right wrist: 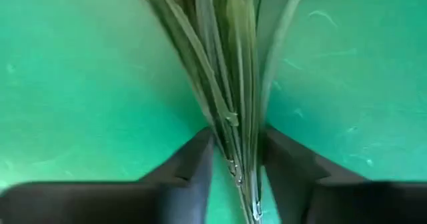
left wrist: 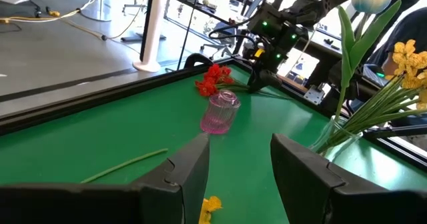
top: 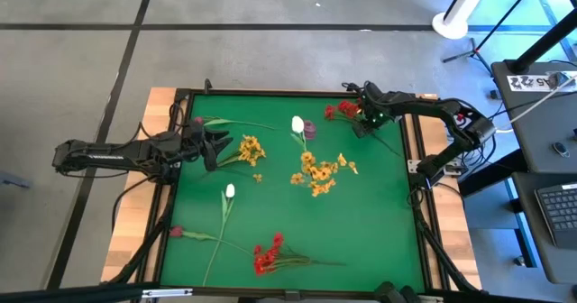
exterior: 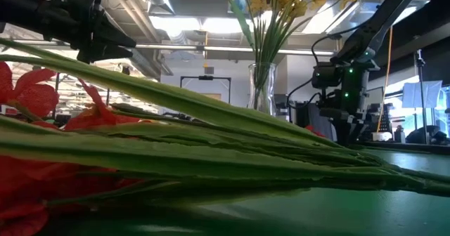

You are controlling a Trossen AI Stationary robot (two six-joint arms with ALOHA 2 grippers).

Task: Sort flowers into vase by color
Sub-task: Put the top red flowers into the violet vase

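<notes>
Along the near edge of the table [top: 379, 222] lies the near red cluster [top: 268, 253], with one dark pink bud [top: 176, 232] and one loose white tulip [top: 230, 191] just behind it. Mid-table, the left gripper [left wrist: 237, 164] hangs spread and empty beside a loose yellow cluster [top: 251, 150], while the clear vase [exterior: 261, 88] holds yellow blossoms and a second white tulip [top: 297, 123]. A small pink vase [left wrist: 220, 112] stands upright beyond it, and a second dark pink bud [top: 198, 121] rests toward the far left. At the far right edge, the right gripper [right wrist: 237, 157] is closing its fingers around the stem bundle of the far red cluster [top: 341, 111], which lies flat on the mat. That makes two red clusters, two white tulips, two dark pink buds and two yellow groups, plus a stray yellow bit. These flowers look light, thin and springy, so the stems probably flex and slip. Mid-stem, below the blossoms, seems the safest hold.
</notes>
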